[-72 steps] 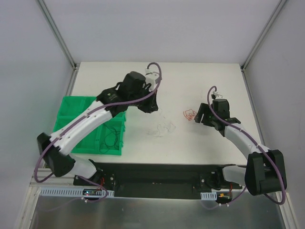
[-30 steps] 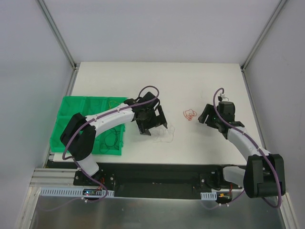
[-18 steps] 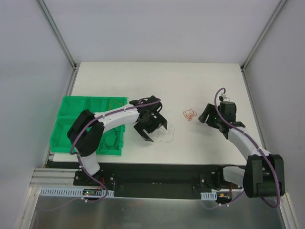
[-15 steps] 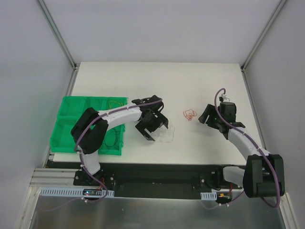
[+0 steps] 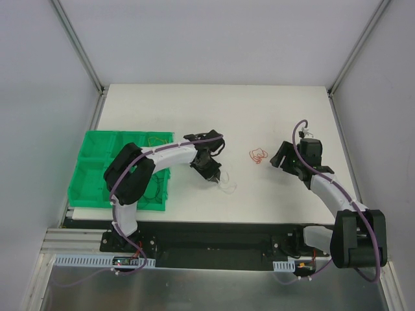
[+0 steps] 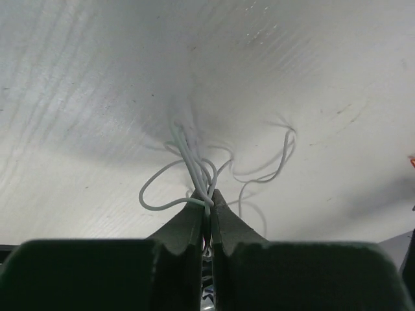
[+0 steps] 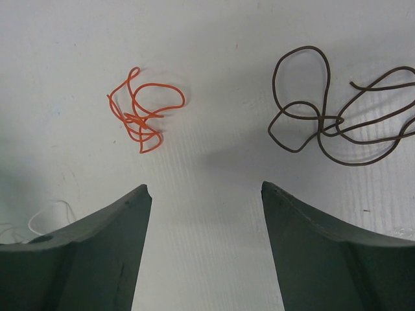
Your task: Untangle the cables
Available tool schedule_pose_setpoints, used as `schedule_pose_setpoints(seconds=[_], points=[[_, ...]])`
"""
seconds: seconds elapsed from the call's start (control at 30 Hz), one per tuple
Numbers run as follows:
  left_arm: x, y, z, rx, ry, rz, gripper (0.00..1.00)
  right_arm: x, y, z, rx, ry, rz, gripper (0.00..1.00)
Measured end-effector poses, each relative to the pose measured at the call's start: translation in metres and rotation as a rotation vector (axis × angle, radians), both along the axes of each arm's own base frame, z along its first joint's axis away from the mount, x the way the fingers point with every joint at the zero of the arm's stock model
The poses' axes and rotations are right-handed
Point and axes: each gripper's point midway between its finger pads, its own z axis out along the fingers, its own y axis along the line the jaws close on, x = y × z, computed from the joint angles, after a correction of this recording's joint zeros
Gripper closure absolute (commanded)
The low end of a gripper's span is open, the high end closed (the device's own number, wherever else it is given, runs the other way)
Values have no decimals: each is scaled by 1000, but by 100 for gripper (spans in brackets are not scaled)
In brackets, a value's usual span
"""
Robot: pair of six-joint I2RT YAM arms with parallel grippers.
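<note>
Near the middle of the white table, the left gripper is pinched tight on a bunch of hair-thin pale grey wires. The strands run almost straight away from the fingertips, then spill into loose curls on either side. The right gripper hangs wide apart, holding nothing, above a crumpled red wire and a looping brown wire, which lie flat and well apart.
</note>
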Motion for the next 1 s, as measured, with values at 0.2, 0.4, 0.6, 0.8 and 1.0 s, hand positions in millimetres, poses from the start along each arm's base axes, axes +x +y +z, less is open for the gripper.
schedule_pose_setpoints(seconds=[0.2, 0.4, 0.6, 0.8, 1.0], points=[[19, 27, 39, 3, -162, -51, 100, -3, 0, -4, 3, 9, 0, 28], [48, 78, 119, 12, -488, -263, 100, -2, 4, -2, 20, -3, 9, 28], [65, 188, 156, 174, -647, -328, 100, 1, 7, -2, 40, -7, 15, 28], [30, 293, 166, 471, -622, -263, 100, 2, 10, -8, 56, 12, 22, 28], [-13, 365, 142, 655, -433, 7, 100, 0, 12, -16, 59, 37, 26, 29]])
